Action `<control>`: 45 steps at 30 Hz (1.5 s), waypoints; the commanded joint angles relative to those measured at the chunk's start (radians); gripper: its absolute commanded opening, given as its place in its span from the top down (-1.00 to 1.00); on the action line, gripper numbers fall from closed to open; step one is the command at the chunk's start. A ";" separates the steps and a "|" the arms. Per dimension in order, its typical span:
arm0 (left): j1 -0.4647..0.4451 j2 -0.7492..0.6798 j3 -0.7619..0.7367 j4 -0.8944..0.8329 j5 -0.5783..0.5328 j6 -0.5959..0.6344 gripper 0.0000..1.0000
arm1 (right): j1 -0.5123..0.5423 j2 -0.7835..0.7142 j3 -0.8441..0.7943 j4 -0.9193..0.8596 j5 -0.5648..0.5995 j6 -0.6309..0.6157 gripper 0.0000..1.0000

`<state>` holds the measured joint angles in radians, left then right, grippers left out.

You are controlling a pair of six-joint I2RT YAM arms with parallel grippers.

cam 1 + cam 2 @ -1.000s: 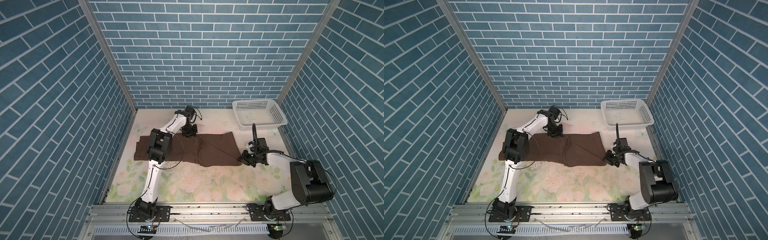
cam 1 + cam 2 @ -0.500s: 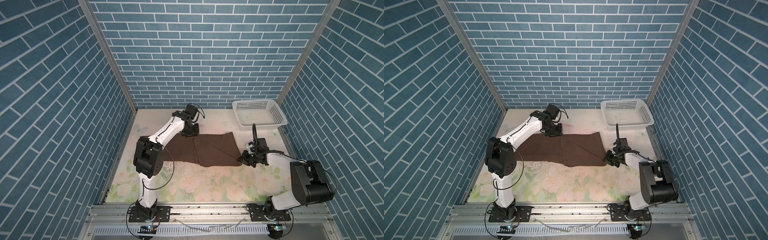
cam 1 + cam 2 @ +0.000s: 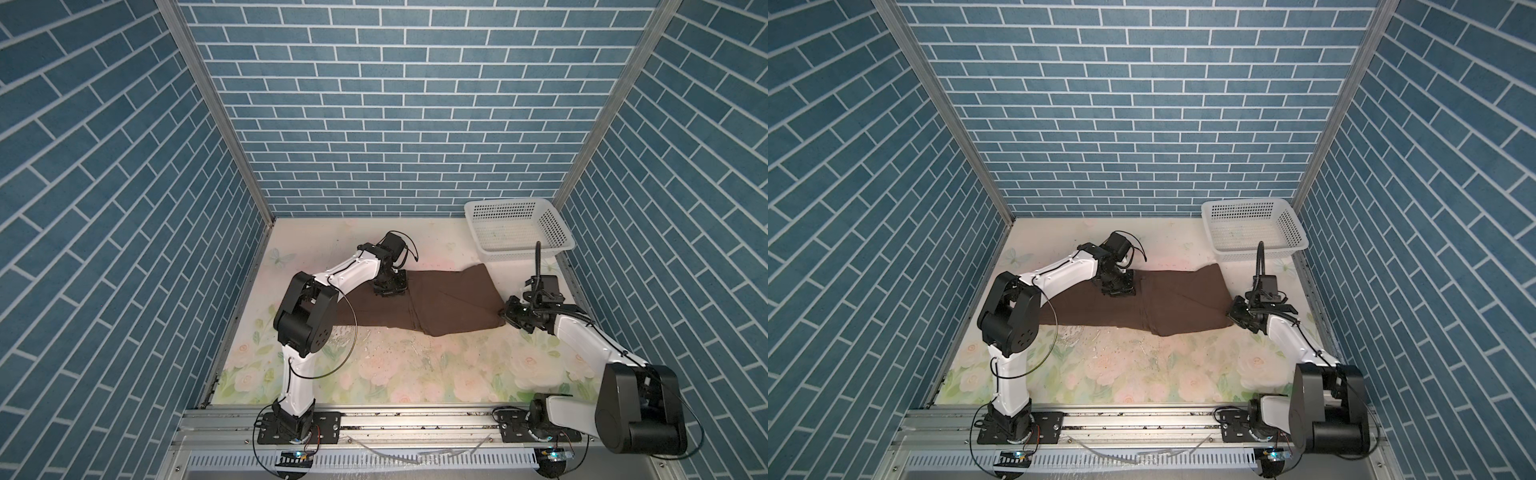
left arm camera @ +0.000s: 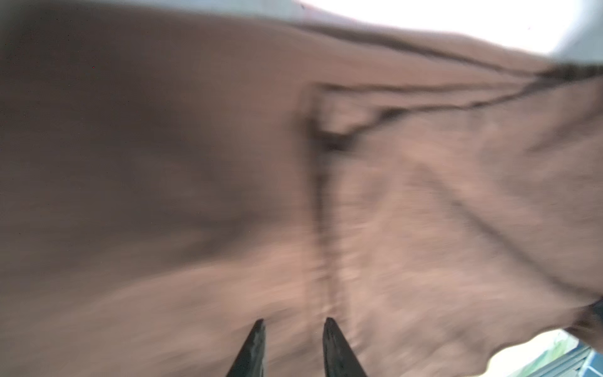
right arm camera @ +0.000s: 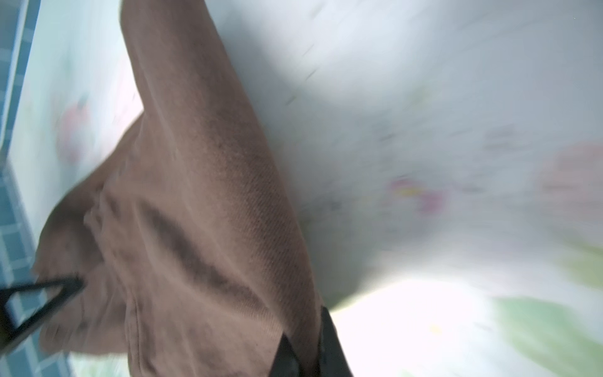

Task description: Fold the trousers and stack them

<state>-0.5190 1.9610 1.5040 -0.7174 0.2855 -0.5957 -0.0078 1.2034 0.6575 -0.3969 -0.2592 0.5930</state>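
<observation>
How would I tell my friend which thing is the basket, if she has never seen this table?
Look at the flowery table inside the blue brick walls and go to its far right corner. The basket sits there, just beyond the right end of the flat brown trousers. Only it is white plastic full of little holes.
</observation>
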 commanded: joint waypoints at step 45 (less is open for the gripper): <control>0.349 -0.246 -0.422 0.176 -0.154 -0.054 0.09 | 0.258 -0.013 0.365 -0.166 0.381 -0.070 1.00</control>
<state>-0.1707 1.6901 1.0649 -0.5686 0.1337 -0.6624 0.2489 1.2110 1.0477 -0.5644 0.1108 0.5419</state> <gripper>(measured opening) 0.469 0.091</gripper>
